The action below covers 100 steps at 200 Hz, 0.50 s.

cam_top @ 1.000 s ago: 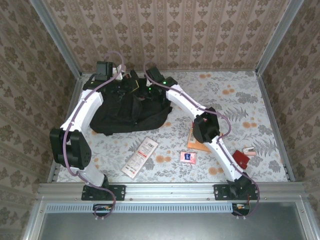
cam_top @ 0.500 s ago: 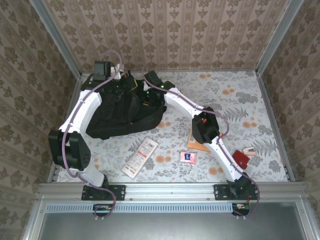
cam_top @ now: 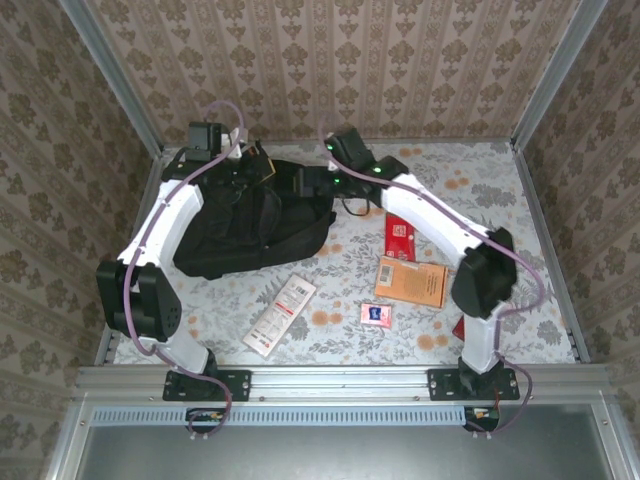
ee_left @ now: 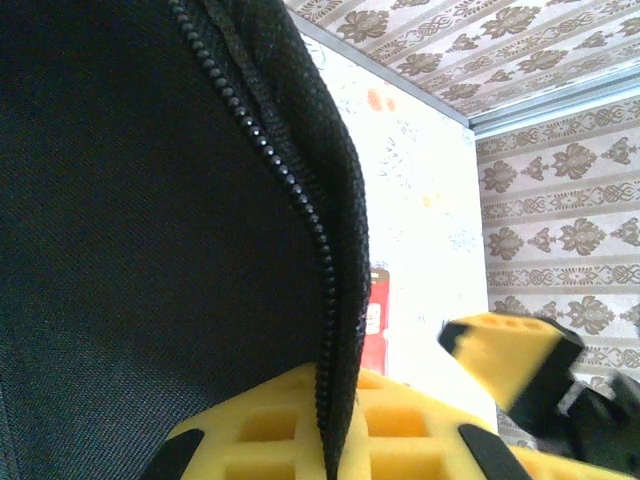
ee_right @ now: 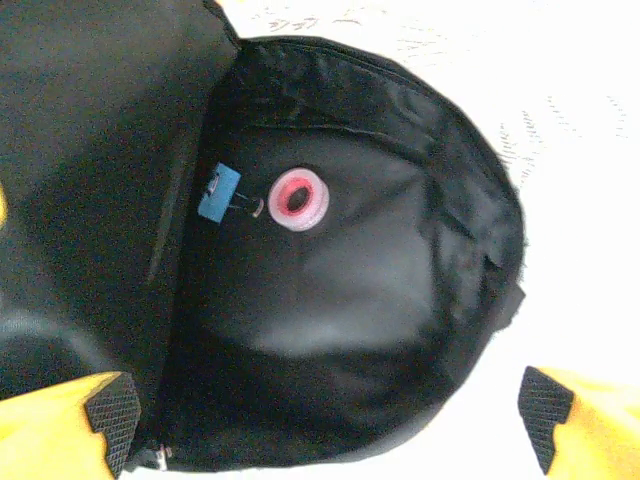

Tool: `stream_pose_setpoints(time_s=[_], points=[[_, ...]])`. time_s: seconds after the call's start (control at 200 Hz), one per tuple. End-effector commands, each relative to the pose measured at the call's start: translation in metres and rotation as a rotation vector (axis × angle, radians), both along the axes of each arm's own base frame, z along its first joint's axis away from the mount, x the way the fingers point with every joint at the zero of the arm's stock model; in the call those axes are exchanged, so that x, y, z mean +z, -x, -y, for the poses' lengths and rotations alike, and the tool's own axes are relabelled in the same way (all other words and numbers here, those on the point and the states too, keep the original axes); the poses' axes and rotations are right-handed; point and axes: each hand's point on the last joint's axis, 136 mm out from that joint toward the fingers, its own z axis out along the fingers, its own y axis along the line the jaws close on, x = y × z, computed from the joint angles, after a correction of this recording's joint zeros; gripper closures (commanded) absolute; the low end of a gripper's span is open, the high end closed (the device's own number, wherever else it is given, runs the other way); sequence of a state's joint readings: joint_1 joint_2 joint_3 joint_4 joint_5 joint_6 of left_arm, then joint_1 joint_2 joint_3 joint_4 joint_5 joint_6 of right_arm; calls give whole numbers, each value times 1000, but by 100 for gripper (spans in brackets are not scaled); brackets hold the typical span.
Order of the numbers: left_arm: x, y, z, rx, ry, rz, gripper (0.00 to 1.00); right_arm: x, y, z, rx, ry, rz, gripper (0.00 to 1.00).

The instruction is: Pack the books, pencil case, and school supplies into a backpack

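Change: right gripper [ee_right: 330, 420] opened wide, drawn back above the backpack [cam_top: 230, 230].
Dropped: blue clip [ee_right: 218, 192], pink tape roll [ee_right: 297, 200], inside beneath its fingers.
Left gripper [ee_left: 330, 440]: clamps the zip rim.
Remaining: orange book [cam_top: 412, 281], red book [cam_top: 399, 236].

The backpack [cam_top: 250, 225] is black all over, zip [ee_left: 300, 200] and lining included. Against the lining show a blue clip [ee_right: 218, 192] and a pink tape roll [ee_right: 297, 201] with a dark red centre. The right gripper [ee_right: 325, 430] is yellow with black pads [ee_right: 108, 408]. Right of centre in the top view are an orange book [cam_top: 412, 281] and a bright red book [cam_top: 399, 236] with a white label. At lower centre is a pink-and-blue packet [cam_top: 375, 314]. The worktop [cam_top: 480, 200] is white with grey leaves and orange flowers. The walls [cam_top: 350, 60] carry a beige damask print.
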<state>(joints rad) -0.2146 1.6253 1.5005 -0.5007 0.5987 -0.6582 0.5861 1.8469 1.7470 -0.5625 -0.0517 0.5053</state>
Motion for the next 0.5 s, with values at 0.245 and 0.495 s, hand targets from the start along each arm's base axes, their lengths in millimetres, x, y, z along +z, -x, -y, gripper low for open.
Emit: stream_pose_setpoints(time_s=[0.245,0.495], points=[[14,4,9,-40,1,52,100,-88,139,77,69,267,-308,2],[8,3,10,-39,0,34,100,-113,232,124,-13,354,-443,0]])
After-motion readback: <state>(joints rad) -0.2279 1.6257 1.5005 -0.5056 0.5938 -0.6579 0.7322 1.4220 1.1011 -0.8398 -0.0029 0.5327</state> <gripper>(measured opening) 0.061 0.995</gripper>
